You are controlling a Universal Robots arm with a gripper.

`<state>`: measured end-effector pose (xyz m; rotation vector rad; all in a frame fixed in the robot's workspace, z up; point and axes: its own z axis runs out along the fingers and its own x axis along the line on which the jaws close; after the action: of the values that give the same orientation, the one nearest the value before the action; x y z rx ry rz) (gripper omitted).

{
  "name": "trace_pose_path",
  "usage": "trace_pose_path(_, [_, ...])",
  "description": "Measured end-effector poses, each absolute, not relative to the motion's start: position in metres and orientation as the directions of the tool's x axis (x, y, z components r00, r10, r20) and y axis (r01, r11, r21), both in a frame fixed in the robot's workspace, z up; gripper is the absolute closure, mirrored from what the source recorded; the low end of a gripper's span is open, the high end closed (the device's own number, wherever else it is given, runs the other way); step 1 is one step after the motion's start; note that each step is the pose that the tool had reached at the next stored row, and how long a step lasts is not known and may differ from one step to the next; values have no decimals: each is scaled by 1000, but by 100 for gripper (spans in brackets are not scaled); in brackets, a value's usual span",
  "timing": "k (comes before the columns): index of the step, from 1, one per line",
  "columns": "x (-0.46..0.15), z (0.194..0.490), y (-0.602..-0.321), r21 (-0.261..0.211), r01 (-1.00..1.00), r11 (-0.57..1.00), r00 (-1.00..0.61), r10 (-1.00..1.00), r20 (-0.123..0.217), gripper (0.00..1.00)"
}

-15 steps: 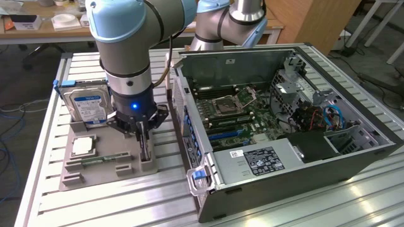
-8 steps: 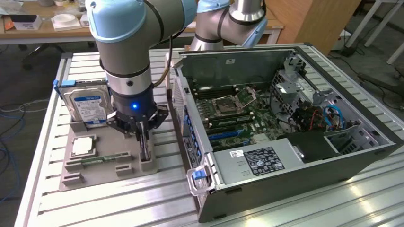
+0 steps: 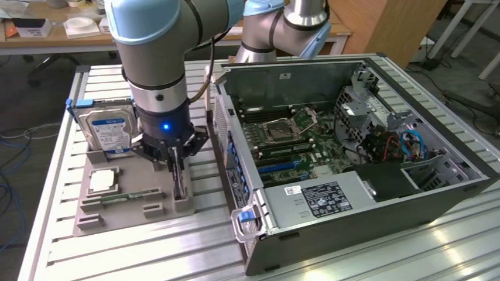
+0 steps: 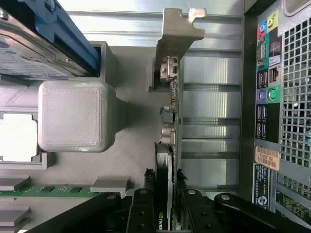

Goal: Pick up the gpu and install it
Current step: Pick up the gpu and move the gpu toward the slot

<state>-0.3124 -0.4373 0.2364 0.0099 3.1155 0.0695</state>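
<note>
The gpu stands on edge in a slot of the grey holder tray, left of the open computer case in the exterior view. My gripper has come straight down over it. In the wrist view the gpu shows edge-on, a thin green board with its silver end bracket at the far end. My gripper has a black finger pressed against each side of the card, so it is shut on the card. The motherboard lies exposed inside the case, with a blue slot.
The tray also holds a silver hard drive with a blue label, a square processor chip and a narrow green memory stick. A grey printed block sits beside the card. The case's rear port panel is close by.
</note>
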Motion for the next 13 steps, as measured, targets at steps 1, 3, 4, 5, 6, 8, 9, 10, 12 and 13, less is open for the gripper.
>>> trace_pose_path(1, [-312,240,-437,45,6,999,-1000,7,-25,74])
trace_pose_path(3, [-312,246,-437,45,6,999,-1000,7,-25,74])
trace_pose_path(4, [-312,249,-437,45,6,999,-1000,7,-25,74])
trace_pose_path(5, [-312,251,-437,45,6,999,-1000,7,-25,74])
trace_pose_path(6, [-312,253,-437,45,6,999,-1000,7,-25,74])
trace_pose_path(8, [-312,257,-437,45,6,999,-1000,7,-25,74])
trace_pose_path(9, [-312,259,-437,45,6,999,-1000,7,-25,74])
trace_pose_path(10, [-312,260,-437,45,6,999,-1000,7,-25,74])
trace_pose_path(12, [-312,264,-437,45,6,999,-1000,7,-25,74])
trace_pose_path(13, [-312,266,-437,45,6,999,-1000,7,-25,74])
